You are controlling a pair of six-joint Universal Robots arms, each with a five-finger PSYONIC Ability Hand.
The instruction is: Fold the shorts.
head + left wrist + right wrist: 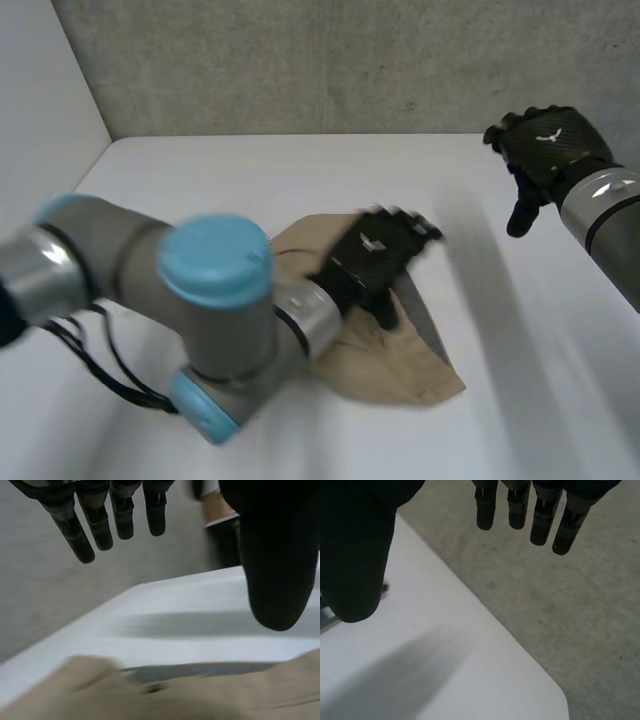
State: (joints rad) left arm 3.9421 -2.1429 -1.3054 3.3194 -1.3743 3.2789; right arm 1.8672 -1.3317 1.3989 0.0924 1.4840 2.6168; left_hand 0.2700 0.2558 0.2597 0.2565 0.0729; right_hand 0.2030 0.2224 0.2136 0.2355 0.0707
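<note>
Your left hand [375, 255] is above the tan shorts [400, 370], fingers straight and holding nothing. Your right hand [548, 148] hangs well apart, fingers relaxed, empty too.

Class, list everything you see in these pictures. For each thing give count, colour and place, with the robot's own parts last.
shorts: one, tan, rumpled on the table, under the left hand
table: one, white, beneath both arms
wall: one, grey concrete, behind the table
floor: grey, past the table's corner
left arm: one, grey with light-blue caps, reaching to the shorts
right arm: one, grey, at the table's right side
left hand: one, black, open, over the shorts
right hand: one, black, open, raised apart from the shorts
</note>
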